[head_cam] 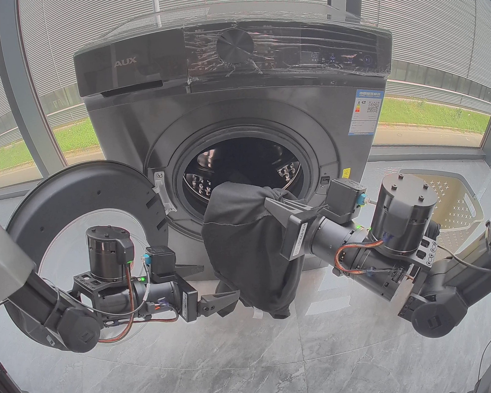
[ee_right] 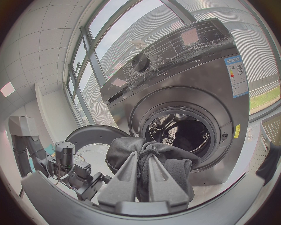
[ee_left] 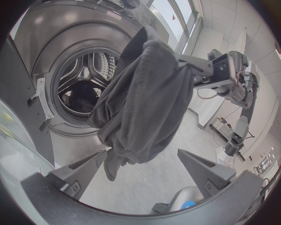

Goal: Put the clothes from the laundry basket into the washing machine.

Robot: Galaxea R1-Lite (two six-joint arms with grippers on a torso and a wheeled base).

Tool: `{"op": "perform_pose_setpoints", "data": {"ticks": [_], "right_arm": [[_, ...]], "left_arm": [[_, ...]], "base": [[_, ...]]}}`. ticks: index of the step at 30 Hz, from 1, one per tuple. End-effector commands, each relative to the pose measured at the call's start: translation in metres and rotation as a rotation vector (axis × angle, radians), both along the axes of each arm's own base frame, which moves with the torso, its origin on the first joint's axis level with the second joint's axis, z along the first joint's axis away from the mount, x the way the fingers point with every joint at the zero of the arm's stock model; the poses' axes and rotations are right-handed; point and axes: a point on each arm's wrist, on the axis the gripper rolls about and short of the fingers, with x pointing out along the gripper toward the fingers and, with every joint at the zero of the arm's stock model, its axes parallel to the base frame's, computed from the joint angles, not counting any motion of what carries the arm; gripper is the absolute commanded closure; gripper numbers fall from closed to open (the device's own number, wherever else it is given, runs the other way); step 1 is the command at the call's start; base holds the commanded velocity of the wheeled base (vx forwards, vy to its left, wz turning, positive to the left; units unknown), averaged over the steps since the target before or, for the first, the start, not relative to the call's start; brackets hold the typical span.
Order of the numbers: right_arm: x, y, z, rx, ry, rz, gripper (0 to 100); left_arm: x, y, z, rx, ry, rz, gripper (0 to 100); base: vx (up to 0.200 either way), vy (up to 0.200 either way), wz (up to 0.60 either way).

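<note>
A dark grey garment [head_cam: 247,249] hangs in front of the washing machine [head_cam: 235,113], just before its open round drum opening [head_cam: 241,170]. My right gripper [head_cam: 276,206] is shut on the garment's upper edge; the pinched cloth [ee_right: 146,158] bunches between its fingers [ee_right: 123,178]. The garment [ee_left: 140,102] dangles well above the floor. My left gripper [head_cam: 229,300] sits low and to the left of the cloth's bottom hem, open, its fingers [ee_left: 87,167] on either side of the hanging tail without touching it. Dark cloth lies inside the drum [ee_left: 80,96].
The machine's round door [head_cam: 77,214] stands swung open on the left, close behind my left arm. A pale perforated laundry basket [head_cam: 456,202] stands on the floor to the right of the machine. Grey marble floor [head_cam: 237,358] stretches in front.
</note>
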Motion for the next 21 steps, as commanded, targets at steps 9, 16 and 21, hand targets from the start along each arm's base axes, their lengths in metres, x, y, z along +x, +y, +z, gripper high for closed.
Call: {"op": "perform_pose_setpoints", "data": {"ticks": [9,16,21], "right_arm": [[-0.011,-0.001,0.003,0.002,-0.002,0.024,100],[-0.011,0.0,0.002,0.008,-0.009,0.028,100],[-0.011,-0.001,-0.001,0.0,0.0,0.028,100]], "left_arm": [[0.03,-0.007,-0.022,-0.004,-0.003,0.016,0],[0.036,-0.011,-0.025,-0.019,-0.033,0.002,0],[0.036,-0.011,-0.024,-0.035,-0.063,0.0,100]], "base": [[0.0,0.0,0.0],[0.0,0.0,0.0],[0.0,0.0,0.0]]}}
